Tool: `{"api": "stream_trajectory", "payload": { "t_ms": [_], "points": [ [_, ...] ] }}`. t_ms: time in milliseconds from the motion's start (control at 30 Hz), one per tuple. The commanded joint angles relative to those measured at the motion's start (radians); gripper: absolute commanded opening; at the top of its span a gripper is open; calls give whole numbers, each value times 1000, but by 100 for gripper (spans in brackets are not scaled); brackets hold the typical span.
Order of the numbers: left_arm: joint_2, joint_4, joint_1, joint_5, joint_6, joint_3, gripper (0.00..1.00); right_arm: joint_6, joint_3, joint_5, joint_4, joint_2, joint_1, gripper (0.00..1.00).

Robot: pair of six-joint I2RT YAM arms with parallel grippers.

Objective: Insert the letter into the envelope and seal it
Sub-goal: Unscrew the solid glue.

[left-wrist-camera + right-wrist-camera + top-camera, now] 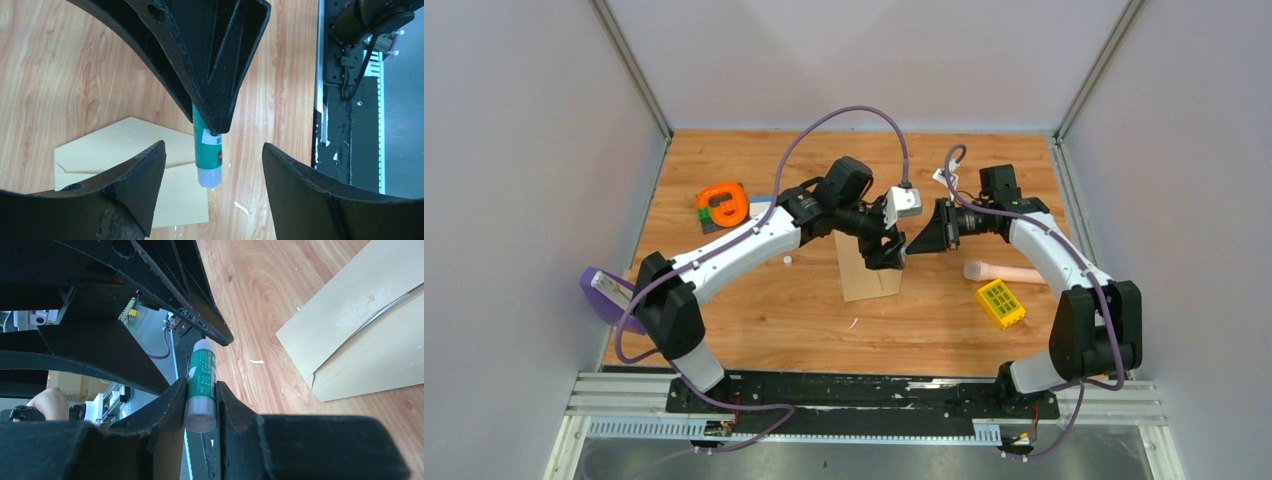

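- The right gripper [201, 390] squeezes the glue stick [207, 150] tight.
- The left gripper [212, 146] is open around it; close slowly, straight.
- The envelope [120, 145] lies flat on the table [60, 75] below; no letter shows.

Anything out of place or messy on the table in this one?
Small white flecks litter the wooden table beside the tan kraft-paper envelope, like crumbs or scraps of something. Nothing else stands out; the right tool grips a green glue stick by it.
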Motion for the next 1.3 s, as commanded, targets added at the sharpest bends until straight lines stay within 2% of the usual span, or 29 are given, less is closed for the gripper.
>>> {"api": "stream_trajectory", "payload": {
  "t_ms": [0, 333, 567, 733, 867, 1067, 1133, 1267],
  "points": [
    [-20, 40, -1, -17, -13, -1, 78, -67, 47, -44, -36, -15, 6, 0],
    [2, 63, -3, -4, -13, -41, 73, -89, 58, -89, -62, -41, 23, 0],
    [19, 64, -3, 11, -28, -25, 55, -93, 57, -76, -63, -32, 25, 0],
    [24, 57, -7, 16, -27, -19, 51, -90, 61, -66, -62, -31, 33, 0],
    [29, 47, -17, 15, -19, -14, 40, -88, 64, -59, -61, -36, 36, 1],
    [32, 43, -27, 7, -12, -13, 16, -85, 68, -44, -61, -41, 35, 19],
    [31, 44, -27, 0, -12, -13, 8, -80, 72, -39, -60, -39, 36, 28],
    [23, 41, -26, -3, -7, -19, 1, -28, 95, -24, -63, -31, 9, 47]
  ]
}}
